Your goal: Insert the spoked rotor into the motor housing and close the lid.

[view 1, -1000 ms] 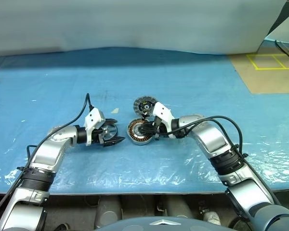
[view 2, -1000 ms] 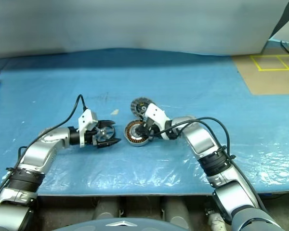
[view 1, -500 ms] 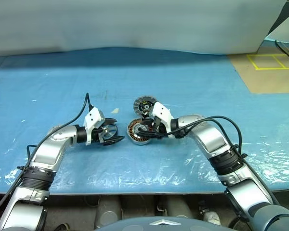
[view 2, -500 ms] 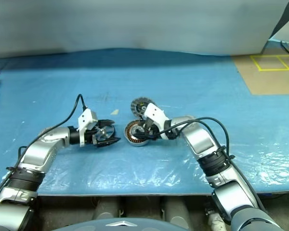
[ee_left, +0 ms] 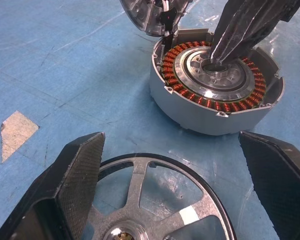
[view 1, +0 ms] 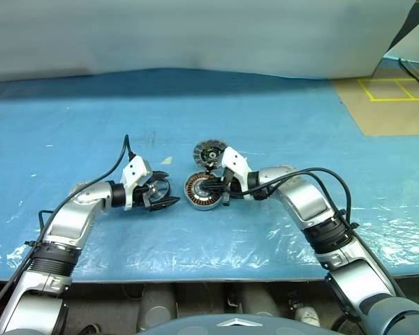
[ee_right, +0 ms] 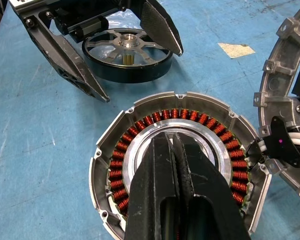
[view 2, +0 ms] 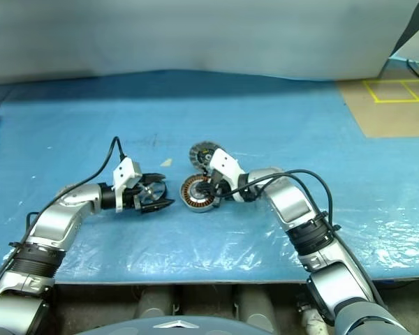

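Two grippers are working the blue sheet. My right gripper (ee_right: 176, 150), parted a moment ago, is now pressing its fingers together over the motor housing (view 1: 201, 191) centre. My left gripper (ee_left: 180, 165) is still standing wide around the spoked rotor (ee_left: 155, 200). The lid (view 1: 209, 151) is leaning just behind the housing.

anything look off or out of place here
Little stands out. The lid stands on edge beside the motor housing, joined to it by wires. The right gripper's shut fingers rest in the housing's bare centre; the spoked rotor lies flat.
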